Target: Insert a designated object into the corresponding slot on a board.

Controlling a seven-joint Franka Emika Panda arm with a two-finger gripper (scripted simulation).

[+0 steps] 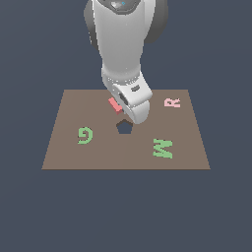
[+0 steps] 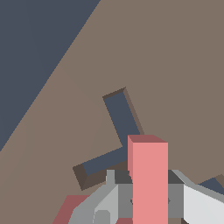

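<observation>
The arm reaches down over the far middle of the brown board. In the exterior view its wrist hides most of the red L, which shows only as a small red patch at the wrist's left edge, just behind the pentagon recess.

In the wrist view the fingers are closed on the L, 1 grey pad pressed to each side of its upright pink-red bar. A second patch of red, probably the block's other leg, shows low beside the fingers. The L is held above the board, not seated. The L slot lies open and empty just beyond the block, its 2 dark arms meeting at an angle turned relative to the held bar.

Elsewhere on the board lie 3 letters: a green G toward the exterior view's left, a green W near the front right, and a pink R at the far right. All sit well apart from the fingers.
</observation>
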